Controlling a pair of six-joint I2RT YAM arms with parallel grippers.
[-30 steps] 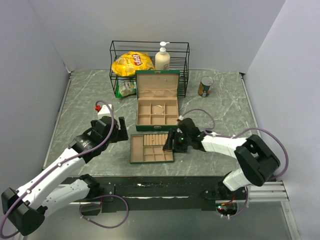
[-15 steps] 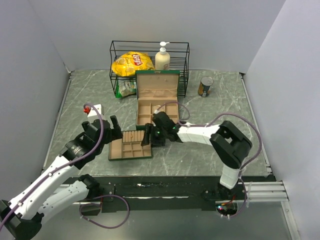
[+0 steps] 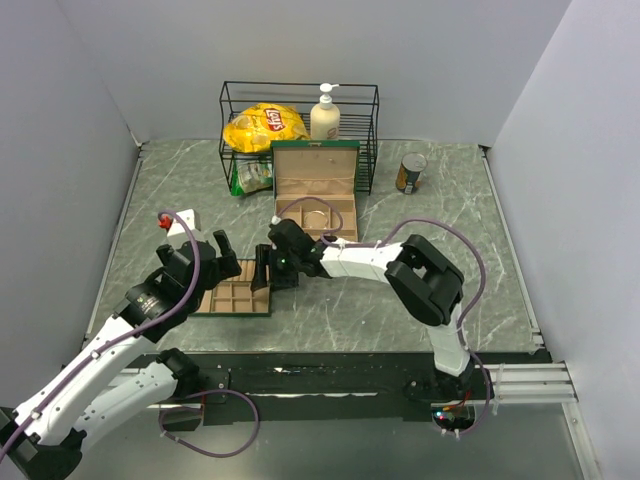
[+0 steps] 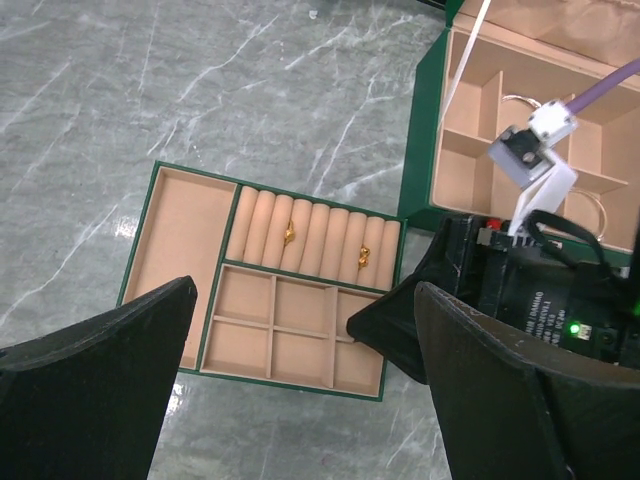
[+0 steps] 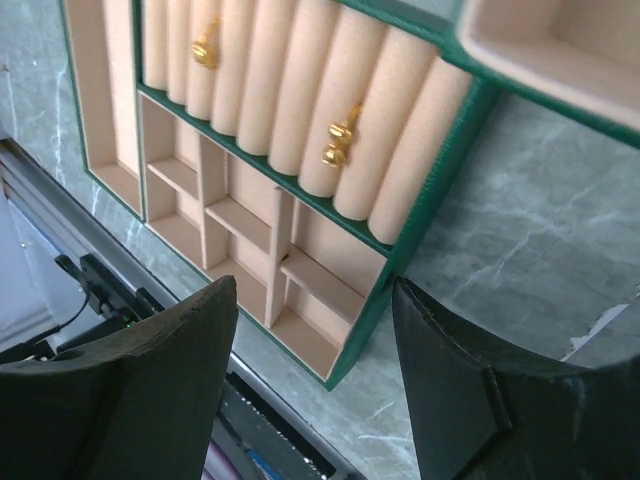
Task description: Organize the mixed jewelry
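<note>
From above, the green box (image 3: 315, 175) stands open at the middle of the surface (image 3: 450, 230), and the flat tray (image 3: 232, 298) lies nearer and to its left. My left tool (image 3: 208, 258) hangs over the tray's left end, fully released and carrying nothing. My right tool (image 3: 268, 270) sits at the tray's right edge.

The left wrist view looks down on the tray. One gold ring (image 4: 289, 234) is tucked in the ring rolls, with a second gold ring (image 4: 361, 258) further right. A thin silvery bangle (image 4: 600, 210) lies in a box compartment.

In the right wrist view, my right tool is released, its fingers apart either side of the tray's corner and gripping nothing.
</note>
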